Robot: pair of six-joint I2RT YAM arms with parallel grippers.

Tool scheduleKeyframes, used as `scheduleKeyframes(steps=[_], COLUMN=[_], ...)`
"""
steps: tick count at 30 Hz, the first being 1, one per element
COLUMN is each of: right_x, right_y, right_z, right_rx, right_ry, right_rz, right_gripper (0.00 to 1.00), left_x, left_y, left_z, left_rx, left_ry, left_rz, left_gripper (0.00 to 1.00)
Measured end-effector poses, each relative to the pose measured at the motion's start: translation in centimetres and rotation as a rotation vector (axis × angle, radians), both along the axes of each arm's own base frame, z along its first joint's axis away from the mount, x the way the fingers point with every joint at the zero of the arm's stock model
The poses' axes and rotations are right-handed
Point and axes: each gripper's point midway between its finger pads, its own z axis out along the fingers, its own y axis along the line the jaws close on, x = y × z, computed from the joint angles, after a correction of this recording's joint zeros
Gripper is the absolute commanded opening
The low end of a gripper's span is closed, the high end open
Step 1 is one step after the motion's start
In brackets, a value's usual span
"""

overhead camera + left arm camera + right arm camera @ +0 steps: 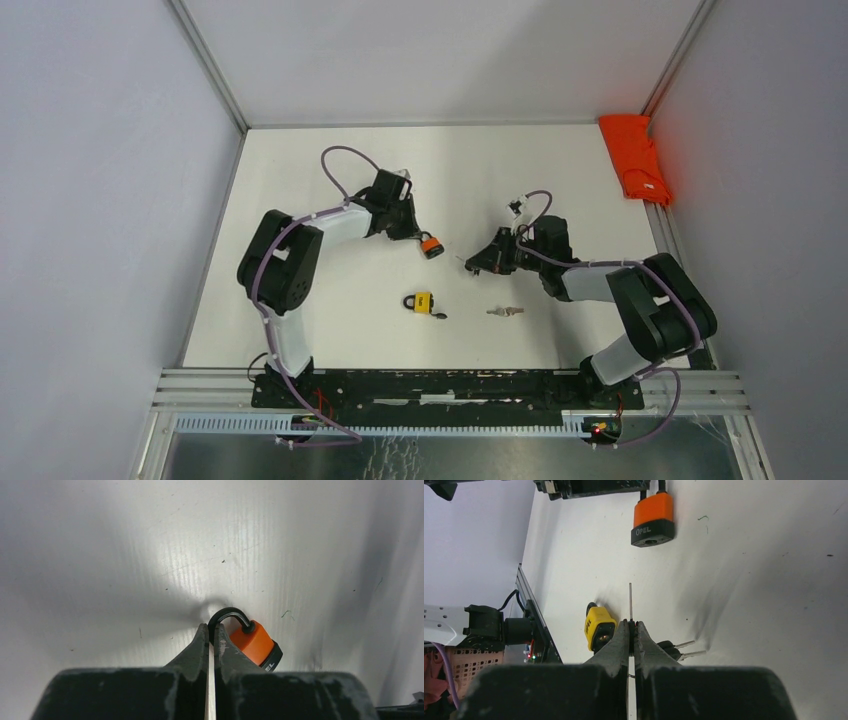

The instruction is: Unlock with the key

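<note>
An orange padlock (431,245) with a black base hangs from my left gripper (418,235), which is shut on its black shackle (227,614). The orange body (252,642) sits just right of my fingertips. My right gripper (478,265) is shut on a key. The thin blade of the key (630,602) sticks straight out from my right gripper (632,625). It points toward the keyhole end of the orange padlock (653,517), with a gap between them.
A yellow padlock (420,301) lies on the white table near the front. A pair of loose keys (507,311) lies to its right. An orange cloth (635,155) sits at the back right corner.
</note>
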Motion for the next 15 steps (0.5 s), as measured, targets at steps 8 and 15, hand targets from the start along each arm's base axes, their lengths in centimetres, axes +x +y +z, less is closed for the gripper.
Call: scheduleKeyframes(steps=[8,15], right_x=[-0.4,-0.5], right_y=[0.5,0.5], right_z=[-1.6,-1.7], right_rx=[-0.007,-0.009], right_ry=[0.048,0.049], right_rz=[0.011,0.015], right_gripper=[0.00,0.00], left_x=[0.0,-1.3], left_y=[0.9,3.0], left_z=[-0.3,0.2], left_rx=[0.011,0.097], left_ry=[0.009,-0.001], left_rz=[0.043,0.055], left_gripper=[0.11,0.02])
